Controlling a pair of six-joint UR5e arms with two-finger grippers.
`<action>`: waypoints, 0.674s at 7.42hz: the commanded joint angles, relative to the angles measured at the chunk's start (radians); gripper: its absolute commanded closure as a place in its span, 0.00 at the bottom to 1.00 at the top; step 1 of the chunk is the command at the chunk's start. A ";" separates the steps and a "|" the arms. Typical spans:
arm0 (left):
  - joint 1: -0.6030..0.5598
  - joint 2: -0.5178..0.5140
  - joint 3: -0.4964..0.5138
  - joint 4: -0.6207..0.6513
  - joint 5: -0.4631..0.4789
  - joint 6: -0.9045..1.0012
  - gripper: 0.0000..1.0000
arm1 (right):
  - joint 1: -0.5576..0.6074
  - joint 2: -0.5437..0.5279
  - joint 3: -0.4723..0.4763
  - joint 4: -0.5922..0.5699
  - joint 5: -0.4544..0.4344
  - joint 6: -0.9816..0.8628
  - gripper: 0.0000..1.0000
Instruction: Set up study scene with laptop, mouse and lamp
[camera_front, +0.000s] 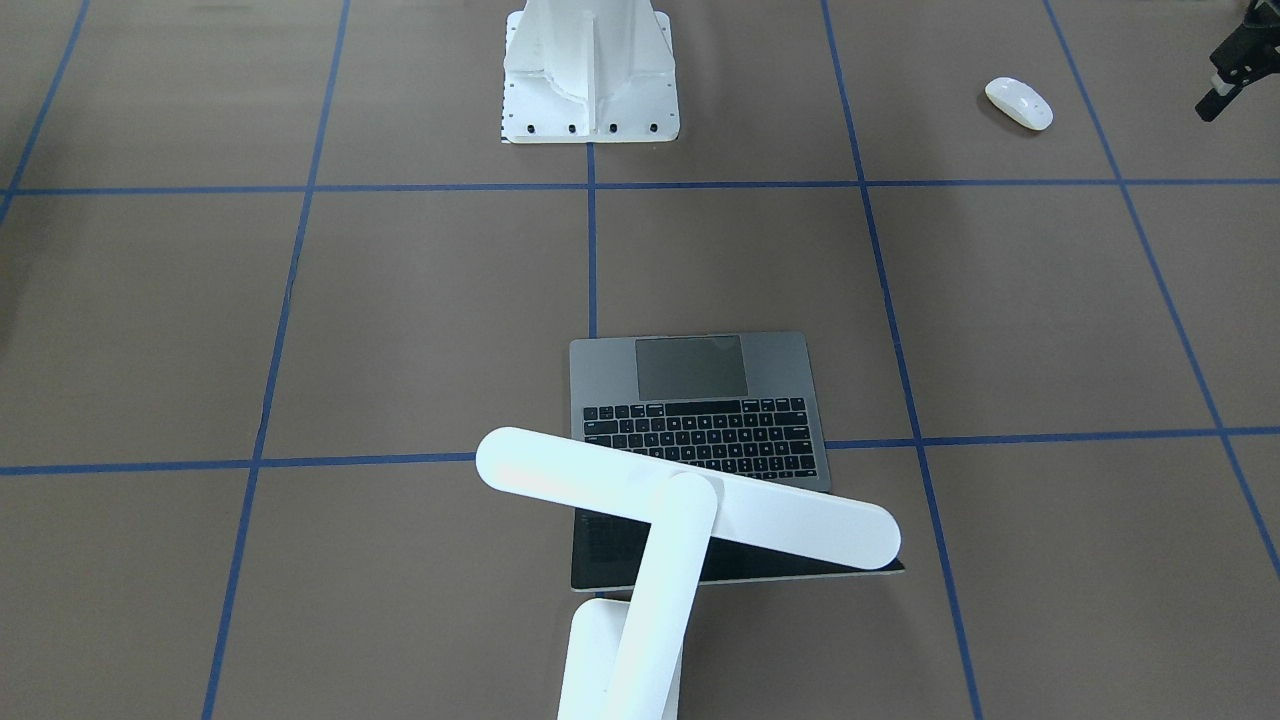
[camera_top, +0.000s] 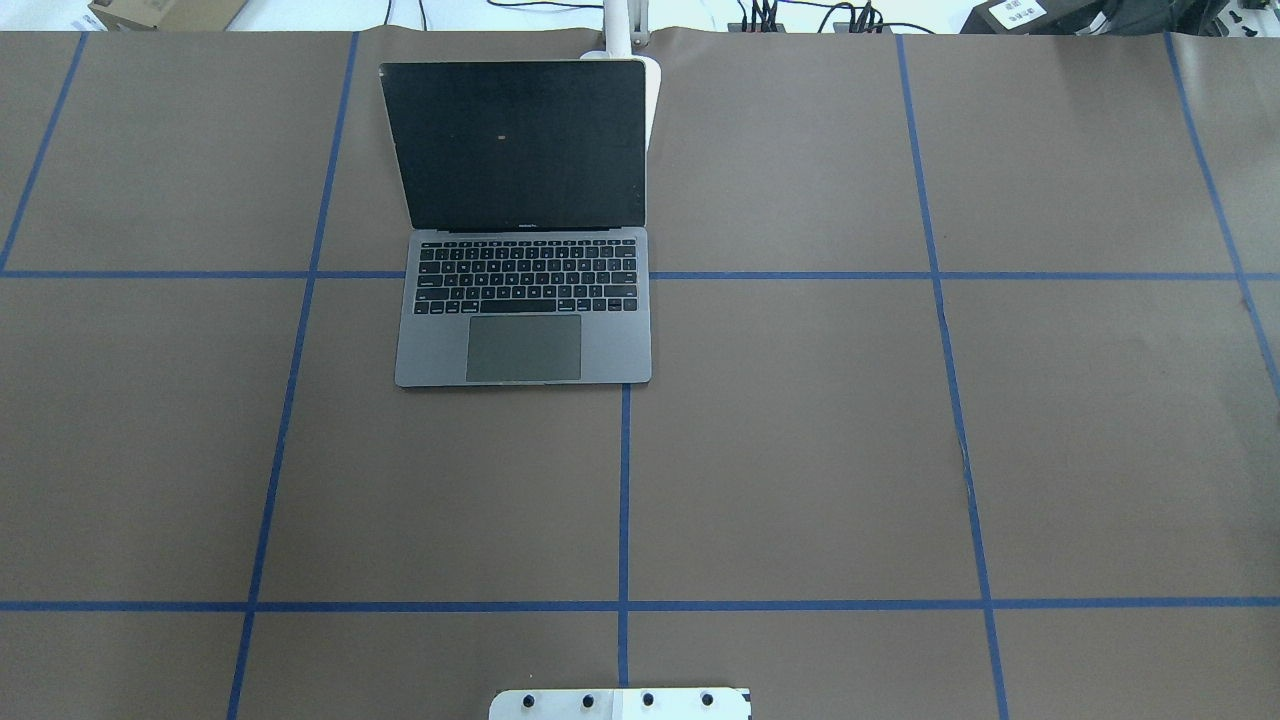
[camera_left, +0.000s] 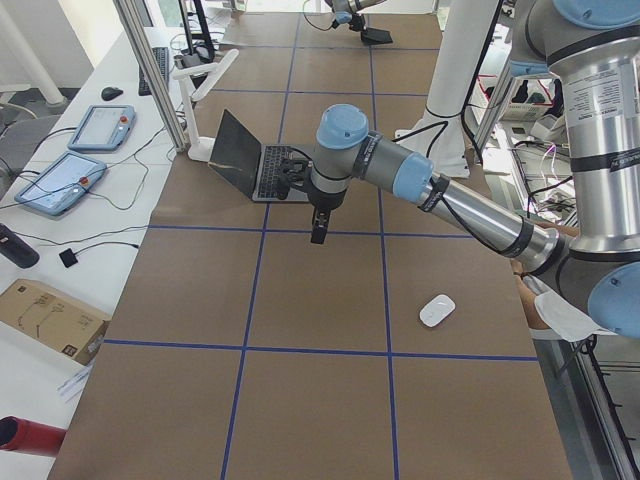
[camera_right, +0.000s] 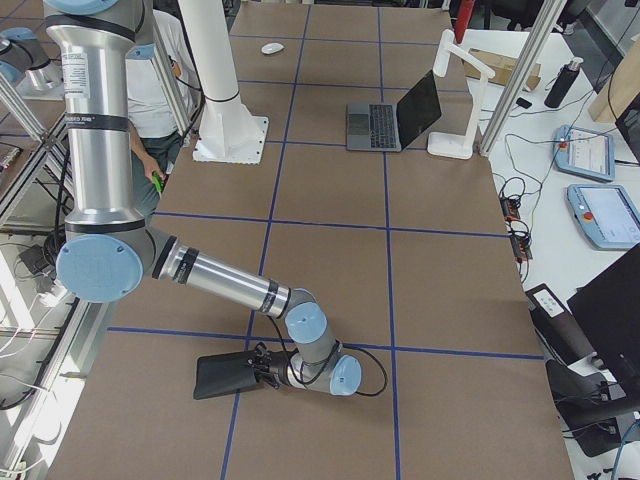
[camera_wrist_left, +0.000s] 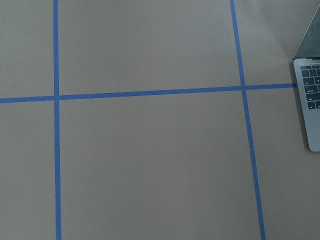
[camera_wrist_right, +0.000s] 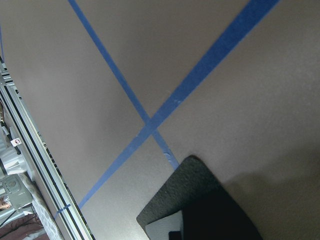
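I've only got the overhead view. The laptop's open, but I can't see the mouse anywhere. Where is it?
Observer: The mouse lies on the table just off your frame, on the robot's left, about level with the white pedestal whose plate shows at your bottom edge.
Operator: Is the left gripper on it?
Observer: No. The left gripper hangs above the table, clearly apart from the mouse and touching nothing. I can't tell whether it is open.
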 joint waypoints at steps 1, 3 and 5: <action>0.000 0.006 0.003 0.003 -0.002 -0.002 0.00 | 0.001 0.033 0.069 -0.153 0.013 0.001 1.00; 0.000 0.019 0.003 0.005 -0.004 -0.017 0.00 | 0.026 0.116 0.106 -0.337 0.014 0.001 1.00; 0.003 0.025 0.019 0.005 -0.002 -0.017 0.00 | 0.058 0.264 0.109 -0.558 0.022 0.014 1.00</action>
